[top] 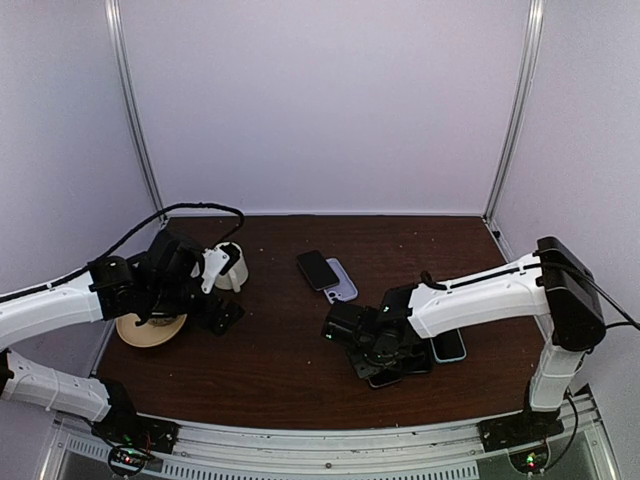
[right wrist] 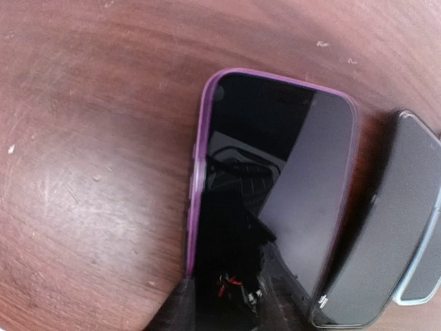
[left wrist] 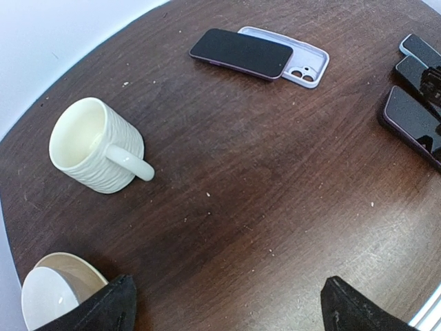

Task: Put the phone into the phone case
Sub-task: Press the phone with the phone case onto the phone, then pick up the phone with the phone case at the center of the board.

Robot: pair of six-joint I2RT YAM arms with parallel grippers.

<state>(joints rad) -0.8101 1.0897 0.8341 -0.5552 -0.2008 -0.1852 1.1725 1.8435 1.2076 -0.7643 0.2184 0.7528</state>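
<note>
Phone (right wrist: 269,200) flat on table (top: 280,370), screen up, directly under right gripper (top: 374,346), toward the right side. Ringed by purple case (right wrist: 196,181). Looks seated along the visible edges, though cannot vouch for the near end, partly hidden behind fingertip (right wrist: 180,309). Right claw, released or clenched: cannot tell. Only one dark tip clearly shown, touching the case's near corner; the other possibly lost against the black screen. Left gripper (left wrist: 227,307) spread wide, grasping nothing, hovering above bare wood near mug (left wrist: 96,146).

Risks from here, as judgement only:
- Could pop the far corner out of the rim by pressing on one corner alone; soft case, likely to flex.
- Could shove the whole thing sideways across smooth wood into neighbour phones (right wrist: 386,227), lying just beside or touching its right edge, and end up jammed or riding over them.
- Could squirt it out by clenching on slick glass, or peel the rim back with a tip hooked under it.
- Could drag the case off on withdrawal with that tip caught.
- Could leave second phone (left wrist: 241,53) unattended, lying uncased half over lavender case (left wrist: 306,67) at mid-table, well apart.
</note>
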